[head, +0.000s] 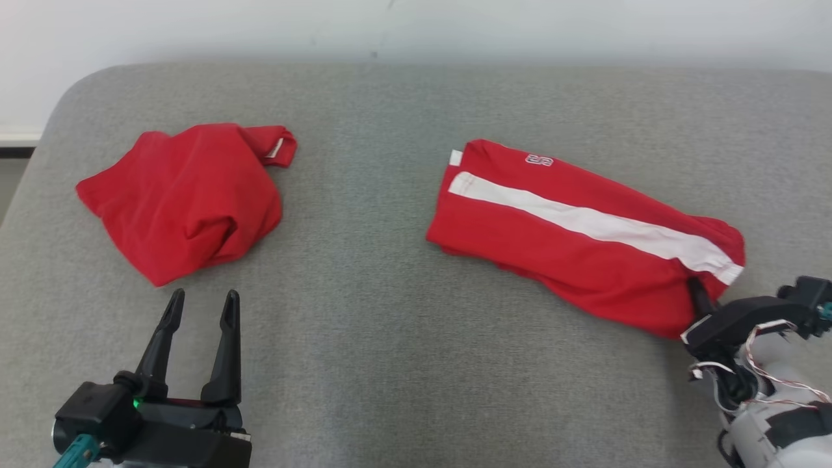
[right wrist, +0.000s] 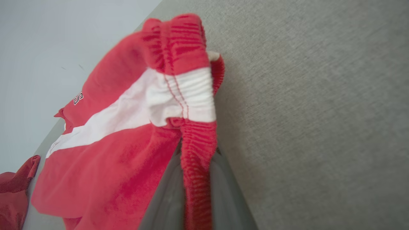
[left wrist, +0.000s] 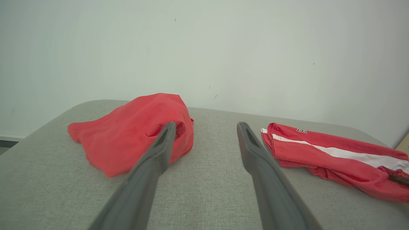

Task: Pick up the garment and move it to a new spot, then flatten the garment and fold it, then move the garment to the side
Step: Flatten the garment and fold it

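Right claw [right wrist: 196, 159]: clenched on the striped garment [head: 572, 247]; a ribbed red strip of its elastic edge [right wrist: 196, 179] runs between the two grey fingers.
Right claw, place: near right of the cushion [head: 390, 338], fingers pushed into the garment's near right end, one tip showing on top of the cloth in the head view.
Elastic edge: bunched and gathered above the fingers, red with a white band across it.
Striped garment: lies on the right half of the cushion, stretched from the held end toward the middle and far side; folded flat, a little rumpled.
White stripe [head: 585, 221]: runs along the garment's length, ending at the gripped end.
Small mark [head: 539, 160]: on the far end of the garment, too small to read.
Left claw [head: 204, 296]: released, fingers spread, holding nothing.
Left claw, place: near left of the cushion, tips just short of the crumpled red cloth [head: 188, 201], not touching it.
Crumpled red cloth: a loose heap on the left half, well apart from the striped garment.
Cushion: grey woven fabric, rounded far corners.
Wall [left wrist: 204, 48]: pale, behind the cushion.
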Available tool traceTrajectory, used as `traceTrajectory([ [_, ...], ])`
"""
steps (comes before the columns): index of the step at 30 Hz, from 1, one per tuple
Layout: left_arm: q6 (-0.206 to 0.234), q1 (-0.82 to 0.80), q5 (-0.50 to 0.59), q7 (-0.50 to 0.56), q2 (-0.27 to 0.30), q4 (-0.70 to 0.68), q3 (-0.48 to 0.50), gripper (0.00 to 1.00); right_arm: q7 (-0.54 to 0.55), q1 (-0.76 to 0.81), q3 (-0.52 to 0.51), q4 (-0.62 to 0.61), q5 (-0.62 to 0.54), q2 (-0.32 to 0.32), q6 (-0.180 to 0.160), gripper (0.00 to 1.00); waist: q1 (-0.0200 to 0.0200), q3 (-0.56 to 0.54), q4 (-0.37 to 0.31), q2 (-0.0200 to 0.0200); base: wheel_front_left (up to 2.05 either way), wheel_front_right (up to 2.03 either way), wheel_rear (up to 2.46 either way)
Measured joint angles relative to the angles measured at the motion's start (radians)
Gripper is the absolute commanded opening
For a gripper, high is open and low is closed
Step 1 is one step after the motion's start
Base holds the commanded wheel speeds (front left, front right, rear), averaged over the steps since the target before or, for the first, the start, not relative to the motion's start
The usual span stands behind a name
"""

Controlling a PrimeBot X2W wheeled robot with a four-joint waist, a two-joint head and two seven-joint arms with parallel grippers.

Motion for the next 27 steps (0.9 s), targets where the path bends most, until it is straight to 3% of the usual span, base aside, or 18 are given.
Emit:
traceTrajectory([
  [6,-0.008,0.004,0.026,0.0,-0.022,-0.001,-0.007,1.0,-0.026,0.04,0.004,-0.044,-0.018,-0.079,0.004,0.0,0.0,-0.017,-0.049,0.0,0.0,0.0,0.0],
  [12,-0.014,0.003,0.031,0.0,-0.039,0.009,-0.027,1.0,-0.024,0.059,0.019,-0.092,-0.022,-0.084,0.008,0.0,0.0,-0.035,-0.061,0.0,0.0,0.0,0.0],
  [27,-0.027,-0.002,0.037,0.0,-0.073,0.043,-0.042,1.0,0.065,0.0,0.111,-0.206,-0.083,-0.094,0.009,0.0,0.0,-0.051,0.002,0.0,0.0,0.0,0.0],
])
